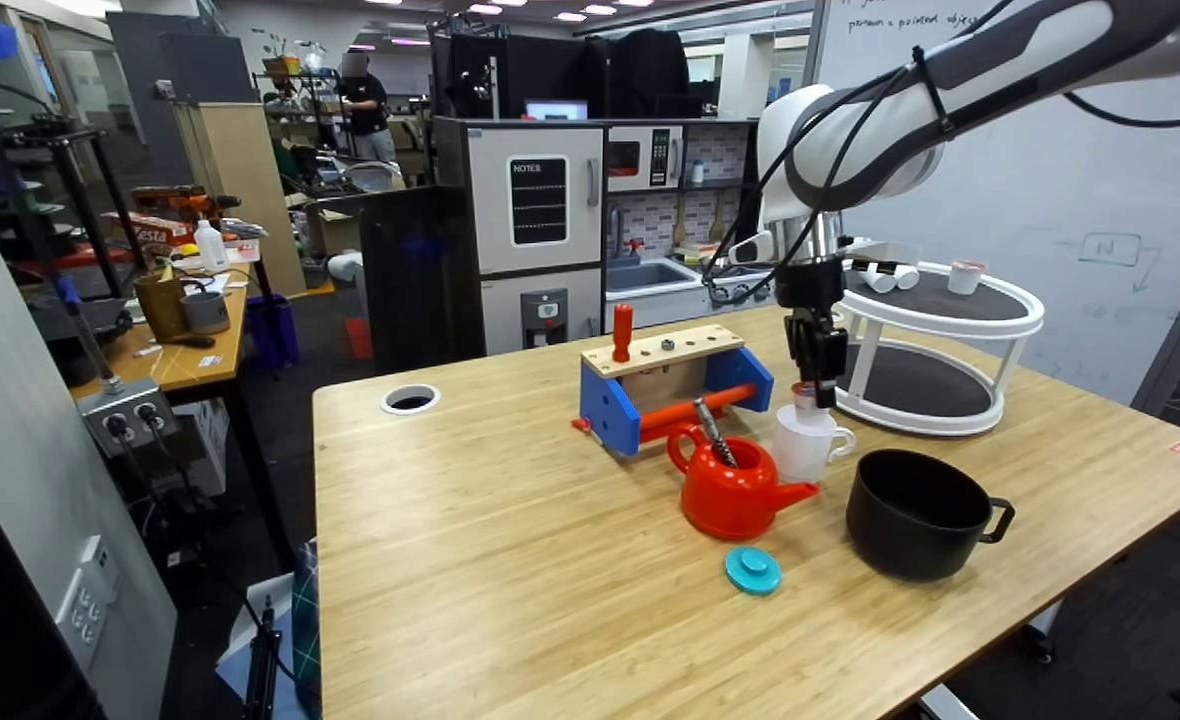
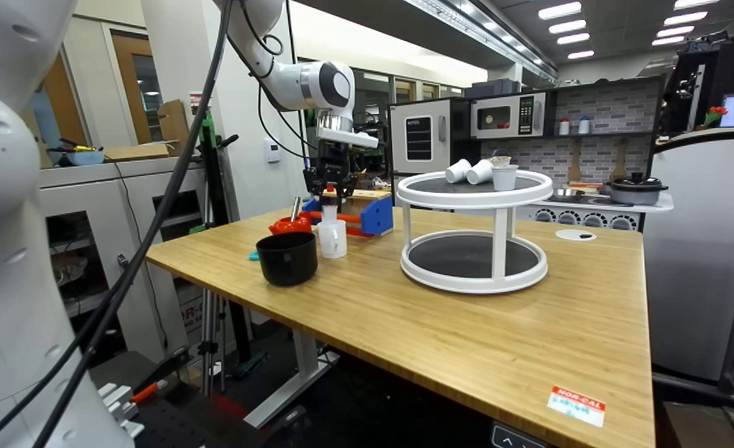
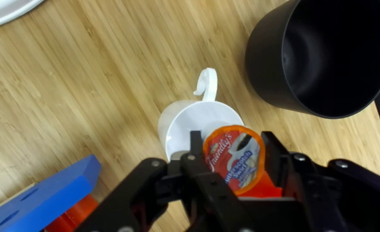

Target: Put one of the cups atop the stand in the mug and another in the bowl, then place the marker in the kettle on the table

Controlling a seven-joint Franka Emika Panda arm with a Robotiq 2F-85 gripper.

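Your jaws stand part-way apart, clamped on the cup [image 3: 232, 158] by its sides, foil up, likely so the base leads into the mug [image 3: 196, 119] below; can't tell if it's past the rim. Bowl [image 3: 325, 61], at the mug's 2 o'clock in the wrist view, presumably takes a spare [image 2: 504, 178] from the stand [image 2: 476, 200]. Kettle [image 1: 728, 505], mug's 8 o'clock in an exterior view, holds a stick [image 1: 713, 432], maybe your marker

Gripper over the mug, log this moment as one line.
gripper: holding cup | cup: at mouth of mug, depth unclear | stand: three other cups on top
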